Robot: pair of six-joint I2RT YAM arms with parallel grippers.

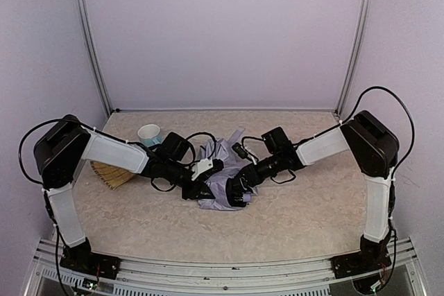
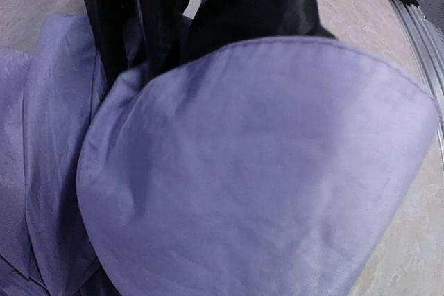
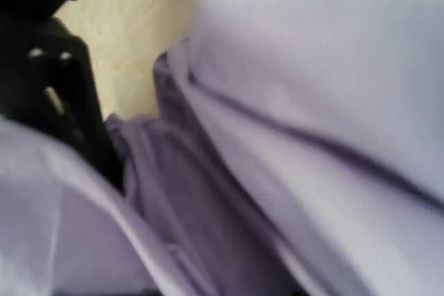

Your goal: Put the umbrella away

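Now the left gripper [image 1: 197,189] and right gripper [image 1: 239,190] are buried in the umbrella [image 1: 220,159]; pinching or not, I cannot tell. Gather cloth gently.

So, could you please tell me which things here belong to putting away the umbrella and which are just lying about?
For the job:
- umbrella, lavender, crumpled between both arms

Lying about:
- pale blue cup
- tan ribbed fan

Smooth matt lavender cloth umbrella [image 1: 220,171] with black lining, mottled stone-look table [image 1: 298,206], slatted wooden fan [image 1: 111,173]
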